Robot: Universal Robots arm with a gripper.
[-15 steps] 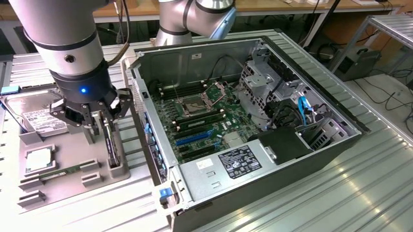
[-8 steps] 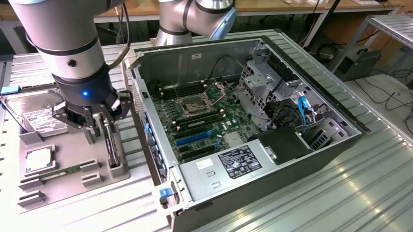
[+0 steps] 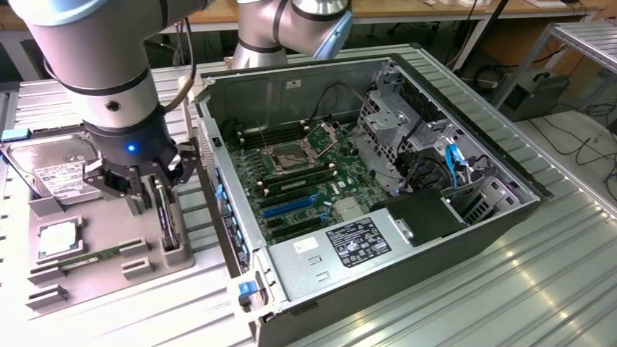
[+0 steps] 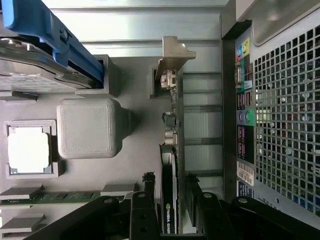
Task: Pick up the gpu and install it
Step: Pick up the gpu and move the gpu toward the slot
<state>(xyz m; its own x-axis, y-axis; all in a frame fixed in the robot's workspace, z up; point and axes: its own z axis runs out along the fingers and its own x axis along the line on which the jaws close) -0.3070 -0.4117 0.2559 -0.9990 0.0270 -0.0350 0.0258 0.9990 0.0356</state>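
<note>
the arm (image 3: 97,58) was a thick silver-grey tube with pale blue joint caps (image 3: 333,40) and a black band (image 3: 106,90) near the wrist. a thin black cable (image 3: 181,72) ran beside it. the black gripper (image 3: 149,199) carried a small glowing blue light (image 3: 130,149) and dark, blocky fingers (image 4: 142,215).

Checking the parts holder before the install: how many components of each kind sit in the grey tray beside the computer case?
Hard drive: 1
Processor: 1
Memory stick: 1
gpu: 1
Total: 4
</note>
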